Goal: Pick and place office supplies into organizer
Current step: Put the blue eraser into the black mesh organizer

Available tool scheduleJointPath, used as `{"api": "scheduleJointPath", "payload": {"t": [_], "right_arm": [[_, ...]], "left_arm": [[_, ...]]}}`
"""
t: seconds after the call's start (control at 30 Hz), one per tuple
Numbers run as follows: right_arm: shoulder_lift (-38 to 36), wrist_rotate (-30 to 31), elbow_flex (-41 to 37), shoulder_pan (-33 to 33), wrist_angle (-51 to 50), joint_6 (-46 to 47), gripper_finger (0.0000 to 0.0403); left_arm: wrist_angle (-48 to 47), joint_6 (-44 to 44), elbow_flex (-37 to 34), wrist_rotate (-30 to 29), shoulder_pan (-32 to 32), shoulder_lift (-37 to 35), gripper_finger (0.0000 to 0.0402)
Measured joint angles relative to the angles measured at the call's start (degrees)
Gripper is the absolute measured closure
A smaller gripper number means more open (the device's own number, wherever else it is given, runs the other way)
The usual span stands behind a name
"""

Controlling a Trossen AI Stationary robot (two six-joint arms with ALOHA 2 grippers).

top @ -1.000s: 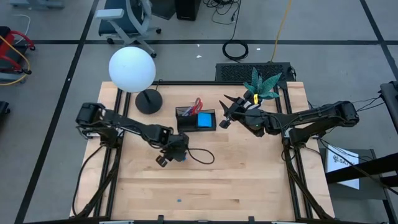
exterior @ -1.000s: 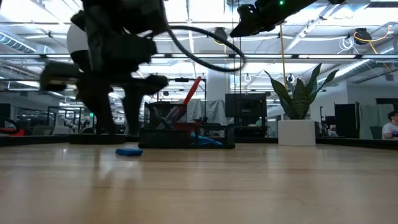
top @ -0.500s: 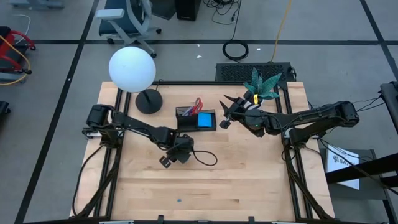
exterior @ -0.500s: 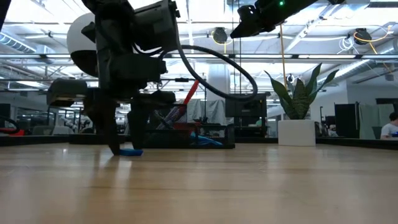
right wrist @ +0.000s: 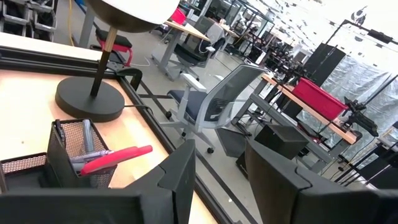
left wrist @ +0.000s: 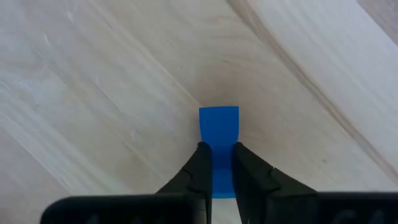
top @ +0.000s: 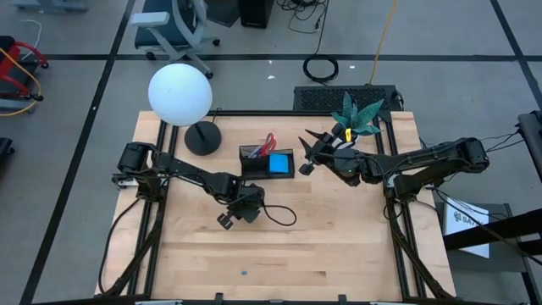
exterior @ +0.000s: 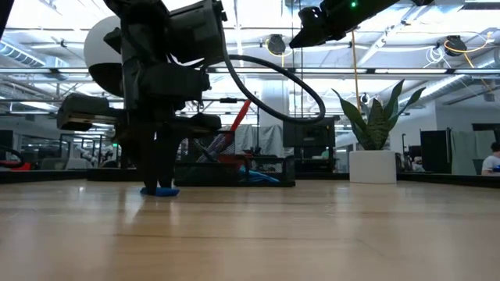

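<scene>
The small blue eraser [left wrist: 219,124] lies flat on the wooden table, a little toward the near side of the organizer, and my left gripper [left wrist: 219,163] is shut on it; the low view shows the same gripper [exterior: 158,181] standing over the eraser [exterior: 161,191]. The black mesh organizer [top: 252,166] holds red-handled scissors [top: 269,141], pens and a bright blue note pad [top: 279,163]. My right gripper [top: 306,154] hovers open and level, high above the table just right of the organizer, with nothing between its fingers. My left gripper pinches the eraser between its two fingers, on its two opposite sides [left wrist: 217,158] at one end. The fingers [left wrist: 200,167] come steeply from above, pointing down. The rest of the eraser sticks out past the fingertips and lies flat on the table.
A lamp with a white globe [top: 179,93] and a round black base [top: 202,137] stands at the far left, and a green plant [top: 357,115] at the far right. A black cable loops beside the left gripper [top: 275,214]. A tiny blue speck [top: 244,273] lies near the front edge.
My left gripper has come down and a little toward the near edge until its open fingers stood either side of the eraser, and then it has shut on it. The eraser has stayed where it lay.
</scene>
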Motion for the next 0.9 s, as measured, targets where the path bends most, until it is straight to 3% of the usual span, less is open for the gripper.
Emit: {"api": "scheduleJointPath", "payload": {"t": [0.27, 0.5, 0.67, 0.9], "right_arm": [[0.0, 0.0, 0.0, 0.0, 0.0, 0.0, 0.0271], [0.0, 0.0, 0.0, 0.0, -0.1, 0.0, 0.0271], [0.0, 0.0, 0.0, 0.0, -0.2, 0.0, 0.0271], [0.0, 0.0, 0.0, 0.0, -0.1, 0.0, 0.0271]], "left_arm": [[-0.8, -1.1, -0.3, -1.0, -0.2, -2.0, 0.0351], [-2.9, -2.2, -0.8, -5.5, -1.2, -7.4, 0.0345], [-4.7, -2.7, -0.5, -11.8, -1.3, -11.2, 0.0372], [-4.0, -1.0, -0.5, -18.9, 0.4, -14.0, 0.0374]]}}
